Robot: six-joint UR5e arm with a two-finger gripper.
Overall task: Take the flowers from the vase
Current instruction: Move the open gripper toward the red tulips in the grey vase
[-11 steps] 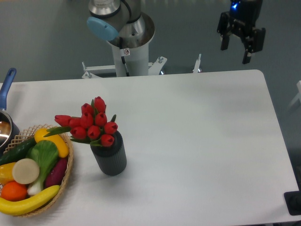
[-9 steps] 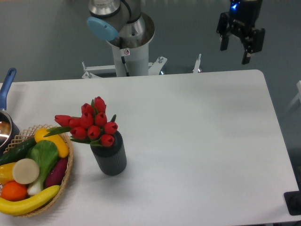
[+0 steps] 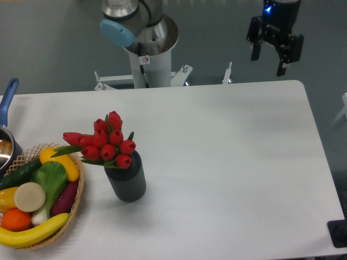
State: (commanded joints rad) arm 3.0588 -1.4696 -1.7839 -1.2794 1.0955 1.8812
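White table [image 3: 227, 162], rounded at the far right corner, lit evenly and softly from above, filling most of the view. Beyond its far edge, dull grey-green floor [image 3: 54, 43]. Behind the table, a white metal bracket frame [image 3: 162, 78] low against that floor. At lower right, a small black fitting [image 3: 339, 233] by the table edge.
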